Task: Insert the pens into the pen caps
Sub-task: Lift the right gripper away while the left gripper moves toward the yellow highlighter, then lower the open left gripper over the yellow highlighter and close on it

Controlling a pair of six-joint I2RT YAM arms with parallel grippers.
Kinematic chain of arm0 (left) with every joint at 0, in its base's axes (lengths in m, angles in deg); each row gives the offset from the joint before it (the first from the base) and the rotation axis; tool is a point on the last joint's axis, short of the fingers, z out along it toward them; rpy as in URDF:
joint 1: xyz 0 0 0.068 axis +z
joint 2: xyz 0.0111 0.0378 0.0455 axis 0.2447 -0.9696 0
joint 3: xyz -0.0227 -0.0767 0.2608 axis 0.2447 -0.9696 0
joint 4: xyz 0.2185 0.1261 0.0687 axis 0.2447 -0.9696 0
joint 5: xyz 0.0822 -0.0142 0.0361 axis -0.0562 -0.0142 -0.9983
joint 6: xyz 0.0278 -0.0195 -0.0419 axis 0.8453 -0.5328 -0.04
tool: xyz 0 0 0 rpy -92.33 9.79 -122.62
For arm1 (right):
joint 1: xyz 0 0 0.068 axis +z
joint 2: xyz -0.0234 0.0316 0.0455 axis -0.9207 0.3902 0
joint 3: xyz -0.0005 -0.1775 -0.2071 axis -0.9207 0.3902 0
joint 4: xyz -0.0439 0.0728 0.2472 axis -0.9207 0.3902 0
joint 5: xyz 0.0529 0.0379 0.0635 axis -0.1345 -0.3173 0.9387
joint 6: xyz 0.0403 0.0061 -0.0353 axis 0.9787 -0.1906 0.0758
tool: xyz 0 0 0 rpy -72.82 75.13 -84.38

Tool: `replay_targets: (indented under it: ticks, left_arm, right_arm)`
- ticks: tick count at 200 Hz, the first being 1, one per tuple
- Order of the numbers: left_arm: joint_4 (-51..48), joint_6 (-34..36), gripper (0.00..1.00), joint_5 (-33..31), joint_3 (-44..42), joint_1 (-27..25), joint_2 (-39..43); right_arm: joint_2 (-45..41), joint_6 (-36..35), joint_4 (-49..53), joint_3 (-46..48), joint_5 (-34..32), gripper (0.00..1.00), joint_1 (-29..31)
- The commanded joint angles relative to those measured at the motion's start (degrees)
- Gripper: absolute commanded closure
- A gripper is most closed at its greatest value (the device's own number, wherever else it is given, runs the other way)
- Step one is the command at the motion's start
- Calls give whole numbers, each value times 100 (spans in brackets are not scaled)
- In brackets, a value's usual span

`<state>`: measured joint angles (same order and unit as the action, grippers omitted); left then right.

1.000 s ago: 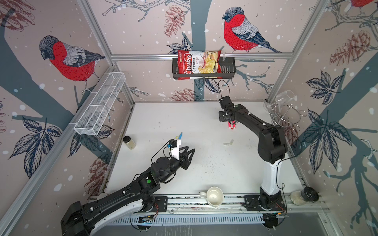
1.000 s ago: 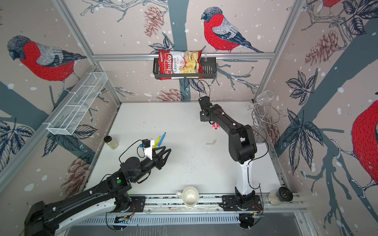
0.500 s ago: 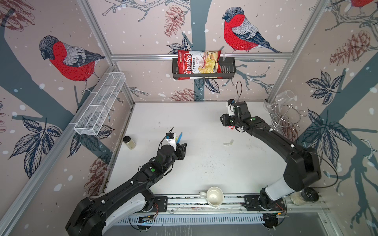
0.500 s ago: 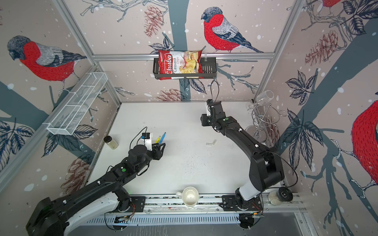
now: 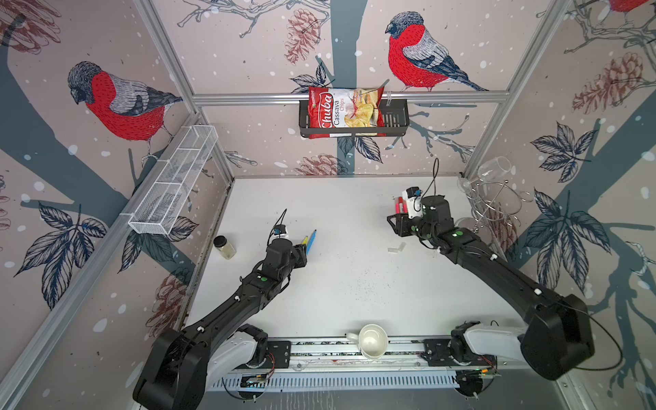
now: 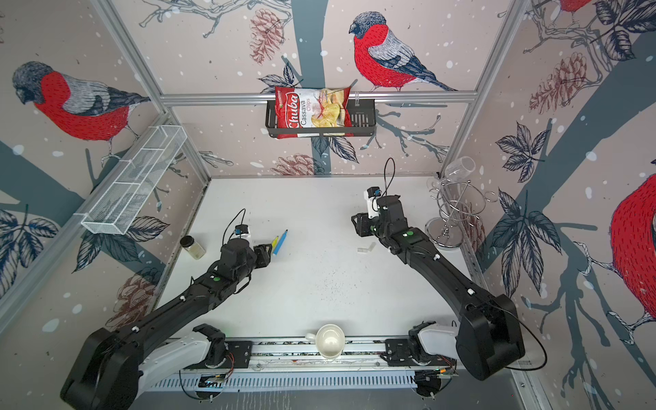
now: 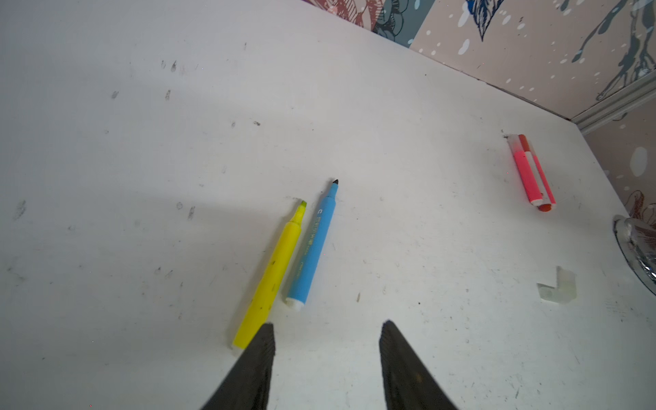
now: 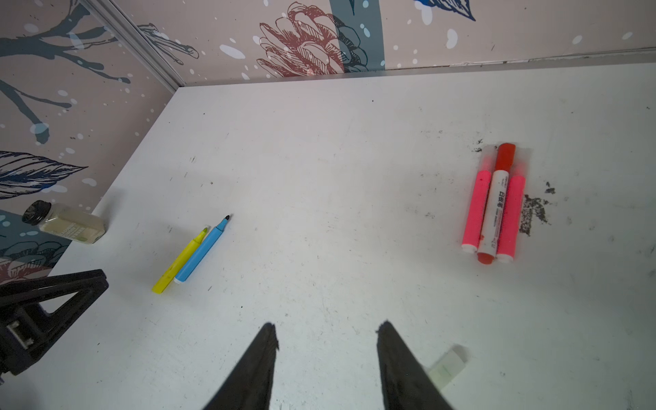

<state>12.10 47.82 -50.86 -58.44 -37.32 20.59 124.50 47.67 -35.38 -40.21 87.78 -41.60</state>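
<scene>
At the far left a small spice jar stands by the wall. Next comes the left gripper, low over the white table, jaws partly open with nothing between them. In the left wrist view one finger overlaps the rear end of the yellow pen; whether they touch cannot be told. The blue pen lies close beside the yellow one, both uncapped, tips pointing away from the gripper. Further right, two translucent pen caps lie together in an L. Beyond them two pink pens flank a white pen with a red cap, side by side and seemingly capped already. The right gripper hovers near the caps, jaws partly open and empty.

The step appears to be picking up an uncapped pen. To do it well, the left jaws should straddle one barrel only, near its rear, leaving the tip clear for a cap; the close neighbour may roll if bumped.
</scene>
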Motion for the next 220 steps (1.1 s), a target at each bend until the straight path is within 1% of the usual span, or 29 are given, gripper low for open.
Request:
replay_targets:
  ticks: [1,13,53,60,94,220]
  left_arm:
    - [105,105,51,169,-5,162,-160]
    - [76,59,51,76,5,212,-269]
    - [127,100,51,76,41,268,-633]
    - [105,114,51,23,64,266,-704]
    - [-35,18,52,-283,144,268,-1014]
    - [161,97,52,-305,361,310,-1940]
  right_arm:
    - [-72,85,-268,103,137,52,-34]
    - [-75,100,-268,148,142,52,-51]
    - [-79,155,-328,321,235,52,-129]
    - [-234,164,-338,354,242,52,-141]
    - [-324,188,-384,477,286,52,-175]
    - [-419,251,-474,685,385,51,-233]
